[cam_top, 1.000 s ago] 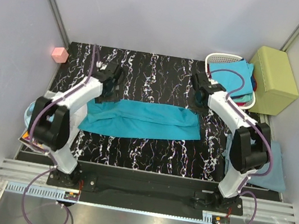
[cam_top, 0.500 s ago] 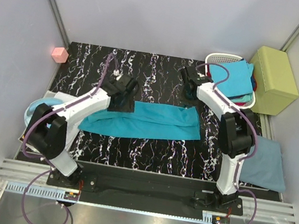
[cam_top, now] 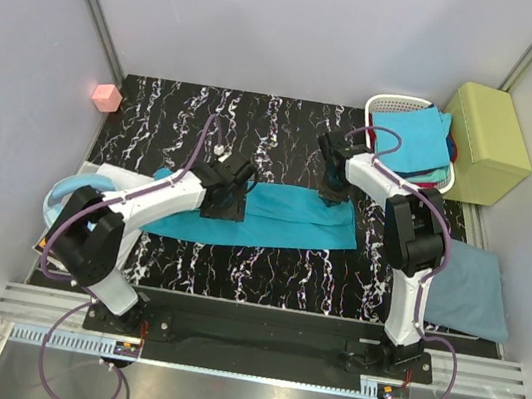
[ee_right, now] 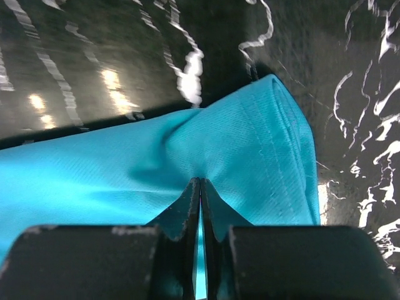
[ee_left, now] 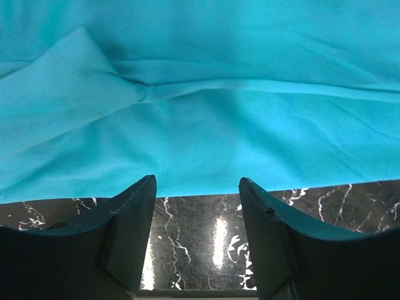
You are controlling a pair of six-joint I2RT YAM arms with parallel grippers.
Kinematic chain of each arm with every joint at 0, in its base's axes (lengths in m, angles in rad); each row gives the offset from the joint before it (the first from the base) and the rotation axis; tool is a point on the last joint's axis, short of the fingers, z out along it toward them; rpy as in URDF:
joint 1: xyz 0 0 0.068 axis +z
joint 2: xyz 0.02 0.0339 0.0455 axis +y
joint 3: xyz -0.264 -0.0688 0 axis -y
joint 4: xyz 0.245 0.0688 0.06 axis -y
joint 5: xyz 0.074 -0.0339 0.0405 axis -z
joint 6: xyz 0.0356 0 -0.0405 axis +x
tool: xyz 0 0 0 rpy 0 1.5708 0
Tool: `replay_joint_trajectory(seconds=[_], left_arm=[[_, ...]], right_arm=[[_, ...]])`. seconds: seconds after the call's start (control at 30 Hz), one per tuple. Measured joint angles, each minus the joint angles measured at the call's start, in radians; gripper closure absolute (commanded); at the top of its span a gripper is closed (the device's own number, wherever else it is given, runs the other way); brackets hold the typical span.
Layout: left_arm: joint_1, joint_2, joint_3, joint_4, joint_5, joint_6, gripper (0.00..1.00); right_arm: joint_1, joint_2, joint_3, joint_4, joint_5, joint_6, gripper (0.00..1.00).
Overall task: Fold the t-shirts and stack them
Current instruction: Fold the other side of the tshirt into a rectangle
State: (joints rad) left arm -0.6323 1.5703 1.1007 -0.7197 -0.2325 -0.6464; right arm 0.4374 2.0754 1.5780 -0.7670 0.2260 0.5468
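While the teal shirt (cam_top: 288,219) lies folded in a long band across the marbled table (cam_top: 288,127), the right gripper (ee_right: 200,182) touches its far right corner. The left gripper (ee_left: 197,182) hangs spread and empty at its edge. A white basket (cam_top: 391,103), yellow-green box (cam_top: 485,143) and grey-blue shirt (cam_top: 476,294) sit rightward.

- The long t-shirt (cam_top: 283,218) lies across the middle of the surface (cam_top: 257,127), stretched from left to right.
- The left tool (cam_top: 229,199) hangs over the long t-shirt's left half. In the wrist view its fingers (ee_left: 128,215) stand above bare surface just beside the cloth's edge.
- The right tool (cam_top: 333,192) sits on the long t-shirt's far right corner, touching the cloth.
- The basket (cam_top: 388,102) stands behind and right of the long t-shirt, with piled t-shirts (cam_top: 417,142) in it.
- The padded box (cam_top: 490,129) stands farther right, just beside the basket.
- The small cube (cam_top: 107,96) lies behind and left of the long t-shirt, off the surface's far left corner.
- A folded t-shirt (cam_top: 475,288) lies right of the long t-shirt, slightly nearer, partly behind the right arm.
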Motion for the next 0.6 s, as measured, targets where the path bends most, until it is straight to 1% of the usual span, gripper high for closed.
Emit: replay_joint_trajectory(seconds=[0.17, 0.23, 0.33, 0.6], left_arm=[[-0.018, 0.0, 0.0, 0.004, 0.009, -0.002, 0.41], [-0.023, 0.0, 0.0, 0.004, 0.013, -0.002, 0.41], [-0.027, 0.0, 0.0, 0.003, 0.02, -0.002, 0.42], [-0.034, 0.0, -0.006, 0.004, 0.027, -0.001, 0.43]], right_arm=[[-0.02, 0.004, -0.046, 0.0, -0.002, 0.016, 0.92], [-0.027, 0.004, -0.051, -0.001, -0.002, 0.022, 0.96], [-0.037, 0.004, -0.052, 0.0, -0.002, 0.03, 0.97], [-0.1, 0.005, -0.053, 0.0, 0.001, 0.046, 0.97]])
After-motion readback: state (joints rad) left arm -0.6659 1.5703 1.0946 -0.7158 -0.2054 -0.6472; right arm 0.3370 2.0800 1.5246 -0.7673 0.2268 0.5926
